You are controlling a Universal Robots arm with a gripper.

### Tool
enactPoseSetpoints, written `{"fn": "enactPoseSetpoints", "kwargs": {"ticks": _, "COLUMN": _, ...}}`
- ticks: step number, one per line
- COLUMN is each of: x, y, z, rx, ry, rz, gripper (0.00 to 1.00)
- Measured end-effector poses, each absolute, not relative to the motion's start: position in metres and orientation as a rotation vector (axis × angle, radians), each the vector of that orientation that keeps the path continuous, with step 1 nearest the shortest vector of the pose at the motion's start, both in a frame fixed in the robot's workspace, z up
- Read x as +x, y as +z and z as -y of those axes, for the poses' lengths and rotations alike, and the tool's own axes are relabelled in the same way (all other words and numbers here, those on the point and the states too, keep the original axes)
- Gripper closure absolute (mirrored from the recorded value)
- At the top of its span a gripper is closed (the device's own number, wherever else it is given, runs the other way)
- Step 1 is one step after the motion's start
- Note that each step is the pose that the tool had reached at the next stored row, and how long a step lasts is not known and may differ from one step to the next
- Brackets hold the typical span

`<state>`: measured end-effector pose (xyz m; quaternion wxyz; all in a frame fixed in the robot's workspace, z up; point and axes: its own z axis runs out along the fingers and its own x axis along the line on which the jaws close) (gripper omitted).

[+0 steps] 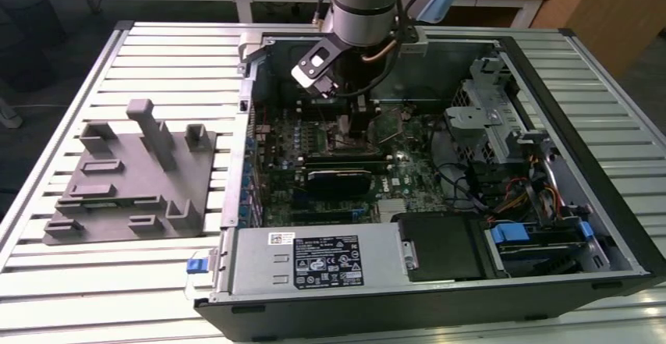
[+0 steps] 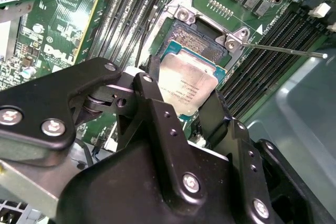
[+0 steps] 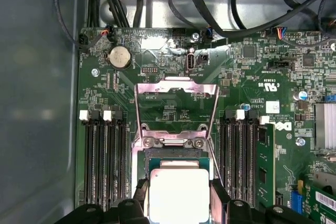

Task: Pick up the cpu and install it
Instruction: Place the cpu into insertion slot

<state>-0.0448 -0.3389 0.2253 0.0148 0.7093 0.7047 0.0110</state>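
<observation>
While the gripper's [image 3: 178, 188] matte black fingers [image 2: 157, 103] clamp opposite edges, the cpu [image 2: 190, 85] — flat, square, silvery-white — hangs just over the open metal-framed socket [image 3: 176, 142], thin steel lever [image 2: 289, 50] beside, green motherboard [image 3: 247, 77] beneath.

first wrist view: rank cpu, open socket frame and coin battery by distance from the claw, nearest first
1. cpu: held in the claw, between its fingers.
2. open socket frame: just beyond the cpu, mid-board between the memory slots.
3. coin battery: farthest, past the frame and off to one side, near the board's edge.
</observation>
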Motion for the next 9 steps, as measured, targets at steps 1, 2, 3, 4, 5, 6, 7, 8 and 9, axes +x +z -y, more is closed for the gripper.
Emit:
{"fn": "enactPoseSetpoints", "kwargs": {"ticks": 1, "x": -0.045, "y": 0.224, "z": 0.339, "rx": 2.208, "ry": 0.035, "rz": -2.194, "gripper": 0.46}}
{"fn": "enactPoseSetpoints", "kwargs": {"ticks": 2, "x": -0.045, "y": 0.223, "z": 0.339, "rx": 2.209, "ry": 0.037, "rz": -2.195, "gripper": 0.46}}
{"fn": "enactPoseSetpoints", "kwargs": {"ticks": 3, "x": -0.045, "y": 0.222, "z": 0.339, "rx": 2.21, "ry": 0.04, "rz": -2.196, "gripper": 0.46}}
{"fn": "enactPoseSetpoints", "kwargs": {"ticks": 4, "x": -0.045, "y": 0.221, "z": 0.339, "rx": 2.211, "ry": 0.042, "rz": -2.196, "gripper": 0.46}}
{"fn": "enactPoseSetpoints", "kwargs": {"ticks": 5, "x": -0.045, "y": 0.219, "z": 0.339, "rx": 2.211, "ry": 0.043, "rz": -2.197, "gripper": 0.46}}
{"fn": "enactPoseSetpoints", "kwargs": {"ticks": 6, "x": -0.045, "y": 0.218, "z": 0.339, "rx": 2.212, "ry": 0.044, "rz": -2.197, "gripper": 0.46}}
{"fn": "enactPoseSetpoints", "kwargs": {"ticks": 7, "x": -0.045, "y": 0.216, "z": 0.339, "rx": 2.211, "ry": 0.045, "rz": -2.197, "gripper": 0.46}}
{"fn": "enactPoseSetpoints", "kwargs": {"ticks": 8, "x": -0.045, "y": 0.215, "z": 0.339, "rx": 2.211, "ry": 0.045, "rz": -2.197, "gripper": 0.46}}
{"fn": "enactPoseSetpoints", "kwargs": {"ticks": 9, "x": -0.045, "y": 0.214, "z": 0.339, "rx": 2.211, "ry": 0.046, "rz": -2.197, "gripper": 0.46}}
